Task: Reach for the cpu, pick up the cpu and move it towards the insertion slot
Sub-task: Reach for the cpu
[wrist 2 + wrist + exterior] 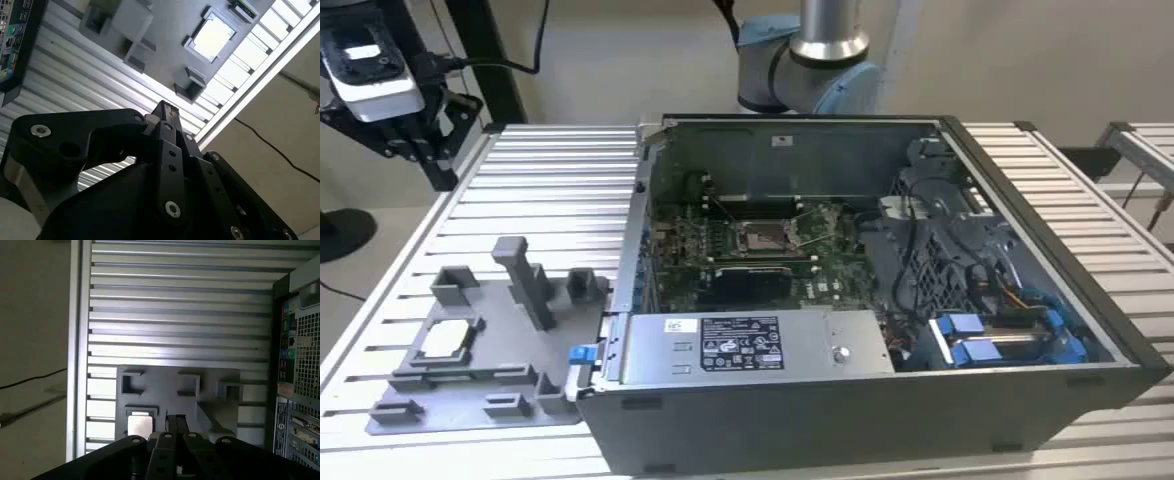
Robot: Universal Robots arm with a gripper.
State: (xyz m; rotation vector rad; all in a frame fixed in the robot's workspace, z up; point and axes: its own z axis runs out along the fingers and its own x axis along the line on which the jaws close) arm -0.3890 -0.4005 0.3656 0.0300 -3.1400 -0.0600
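Black gripper closed and empty, well above the grey fixture: you have not yet reached the cpu.
In the exterior view the cpu lies untouched in that fixture, at eight o'clock from the insertion slot; pick-up and carry are left.

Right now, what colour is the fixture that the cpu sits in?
Grey; the fixture around the cpu shows best in the exterior view.

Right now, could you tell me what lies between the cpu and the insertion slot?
In the exterior view, a grey post and the case wall stand between cpu and slot.
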